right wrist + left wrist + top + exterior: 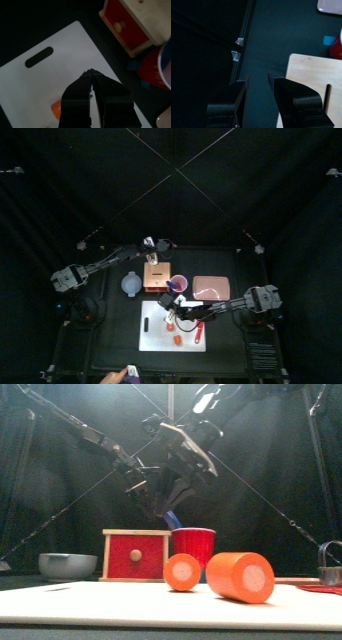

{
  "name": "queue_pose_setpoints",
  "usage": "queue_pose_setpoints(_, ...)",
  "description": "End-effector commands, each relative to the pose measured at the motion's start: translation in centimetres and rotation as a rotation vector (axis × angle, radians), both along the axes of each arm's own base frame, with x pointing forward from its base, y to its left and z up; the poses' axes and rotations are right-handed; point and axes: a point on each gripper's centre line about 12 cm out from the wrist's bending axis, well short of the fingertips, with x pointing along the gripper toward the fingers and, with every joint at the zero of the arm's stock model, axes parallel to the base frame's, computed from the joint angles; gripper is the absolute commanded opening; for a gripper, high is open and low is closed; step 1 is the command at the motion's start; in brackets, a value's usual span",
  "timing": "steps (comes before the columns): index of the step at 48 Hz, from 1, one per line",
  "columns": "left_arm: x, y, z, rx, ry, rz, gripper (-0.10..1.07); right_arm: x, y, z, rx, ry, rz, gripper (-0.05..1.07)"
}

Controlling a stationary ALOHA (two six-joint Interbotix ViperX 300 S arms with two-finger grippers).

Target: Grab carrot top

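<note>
R gripper (93, 75), jaws together, empty, hangs over white cutting board (47, 75); carrot top (57, 109) lies just beside it, near board's middle, bare board beyond. L gripper (258, 80), jaws apart, over dark table (271, 45) by wooden box (314, 75) edge

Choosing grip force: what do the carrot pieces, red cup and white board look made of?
Carrot pieces: likely smooth plastic toys, given their even orange sheen. Red cup: probably thin glossy plastic. White board: matte plastic, seemingly, with a molded handle slot.
</note>
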Motion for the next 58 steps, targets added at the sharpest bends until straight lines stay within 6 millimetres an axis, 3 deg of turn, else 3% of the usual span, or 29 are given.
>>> queue_pose_setpoints(1, 0.8, -2.5, 2.1, 0.032, -0.06, -0.046, 0.76, -1.9, 0.2, 3.0, 0.009, -0.088, 0.042, 0.08)
queue_pose_setpoints(11, 1.5, -7.8, 2.3, 0.028, -0.141, -0.107, 0.76, -6.3, 0.2, 4.7, 0.0, -0.19, 0.145, 0.08)
queue_pose_setpoints(19, 0.7, -11.9, 3.5, -0.001, -0.228, -0.136, 0.76, -9.3, 0.1, 6.1, -0.013, -0.276, 0.214, 0.08)
queue_pose_setpoints(28, -1.9, -14.8, 3.5, -0.036, -0.304, -0.141, 0.76, -12.6, -0.6, 6.7, -0.041, -0.321, 0.235, 0.08)
queue_pose_setpoints(37, -4.9, -17.9, 2.4, -0.07, -0.424, -0.184, 0.76, -14.7, -1.1, 6.9, -0.062, -0.348, 0.24, 0.08)
queue_pose_setpoints(49, -8.9, -19.4, 0.9, -0.075, -0.662, -0.196, 0.76, -15.8, -1.9, 6.3, -0.072, -0.343, 0.223, 0.08)
queue_pose_setpoints(58, -9.8, -19.8, -0.7, -0.155, -0.646, -0.14, 0.76, -15.9, -2.0, 6.4, -0.079, -0.346, 0.223, 0.08)
